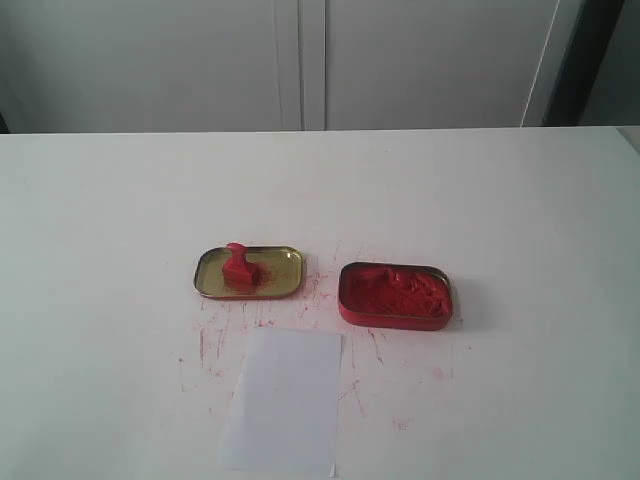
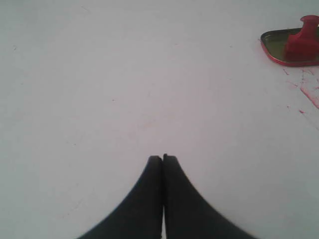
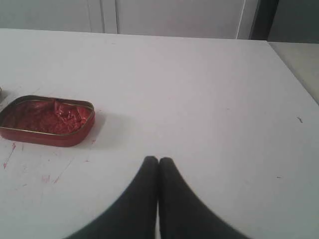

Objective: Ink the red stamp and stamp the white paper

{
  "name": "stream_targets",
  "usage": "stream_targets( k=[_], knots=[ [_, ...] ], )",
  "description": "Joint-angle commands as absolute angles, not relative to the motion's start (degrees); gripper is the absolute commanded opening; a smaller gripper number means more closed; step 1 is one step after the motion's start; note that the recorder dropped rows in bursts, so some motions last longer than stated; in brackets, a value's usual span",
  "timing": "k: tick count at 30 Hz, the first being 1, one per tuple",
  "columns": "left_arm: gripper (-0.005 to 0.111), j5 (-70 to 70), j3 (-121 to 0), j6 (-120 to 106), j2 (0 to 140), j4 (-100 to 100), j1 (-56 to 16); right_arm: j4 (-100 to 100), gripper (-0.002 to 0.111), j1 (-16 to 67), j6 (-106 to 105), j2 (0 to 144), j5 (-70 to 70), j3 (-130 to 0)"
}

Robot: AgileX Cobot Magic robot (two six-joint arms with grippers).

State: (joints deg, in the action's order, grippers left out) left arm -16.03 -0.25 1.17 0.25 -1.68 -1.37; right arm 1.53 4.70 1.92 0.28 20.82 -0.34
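The red stamp (image 1: 238, 266) stands inside the shallow gold tin lid (image 1: 280, 272) left of the table's middle; the left wrist view also catches the red stamp (image 2: 303, 41) far off to one side. Near the front edge lies the white paper (image 1: 285, 399), flat. A red tin of lumpy ink paste (image 1: 394, 294) sits to the right of the lid, and the right wrist view shows the ink tin (image 3: 46, 120) too. My left gripper (image 2: 163, 158) is shut and holds nothing, over bare table. My right gripper (image 3: 158, 160) is likewise shut and holds nothing, well apart from the tin. Neither arm appears in the exterior view.
Red ink smears (image 1: 215, 345) streak the white table (image 1: 120, 220) around the tins and the paper. White cabinet doors (image 1: 300, 60) stand behind the table's far edge. The table's right edge (image 3: 294, 74) shows in the right wrist view.
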Motion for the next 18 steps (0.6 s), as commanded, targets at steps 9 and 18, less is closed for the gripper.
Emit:
stream_targets(
  k=[9,18],
  knots=[
    [0.000,-15.86,0.00,1.31,0.00,-1.66,-1.26,1.75,0.000,4.45,1.32,0.00,19.97,0.00],
    [0.000,-15.86,0.00,1.31,0.00,-1.66,-1.26,1.75,0.000,4.45,1.32,0.00,18.89,0.00]
  ],
)
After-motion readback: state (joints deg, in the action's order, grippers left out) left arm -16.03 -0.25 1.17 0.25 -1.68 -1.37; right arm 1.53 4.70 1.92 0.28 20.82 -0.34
